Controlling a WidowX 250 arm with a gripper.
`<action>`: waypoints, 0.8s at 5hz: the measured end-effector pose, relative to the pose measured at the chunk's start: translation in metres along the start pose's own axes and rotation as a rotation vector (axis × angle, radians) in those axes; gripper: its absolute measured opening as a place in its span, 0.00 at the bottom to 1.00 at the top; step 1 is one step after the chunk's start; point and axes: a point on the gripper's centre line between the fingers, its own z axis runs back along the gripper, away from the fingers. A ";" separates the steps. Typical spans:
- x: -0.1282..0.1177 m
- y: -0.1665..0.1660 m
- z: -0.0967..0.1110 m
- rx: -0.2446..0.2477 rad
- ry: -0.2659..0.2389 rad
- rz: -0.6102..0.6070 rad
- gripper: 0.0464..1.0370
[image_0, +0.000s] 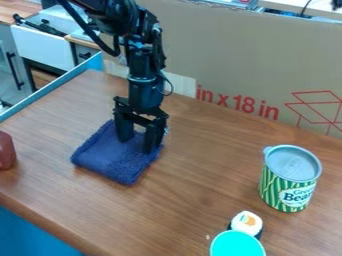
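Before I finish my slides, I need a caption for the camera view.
Robot hand open over a blue cloth on a wooden table, striped can standing apart.

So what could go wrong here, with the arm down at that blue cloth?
The jaws stand apart at the blue cloth; it lies low and fairly flat, so they might slip over it without gripping. Pressing too hard could bunch it against the table. The sushi piece sits close by the turquoise object, so knocking one may shift the other.
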 end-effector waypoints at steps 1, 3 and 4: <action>-0.029 0.000 -0.005 -0.075 -0.003 0.074 0.96; -0.059 -0.003 -0.009 -0.199 0.014 0.206 0.96; -0.059 -0.003 -0.010 -0.204 0.033 0.205 0.96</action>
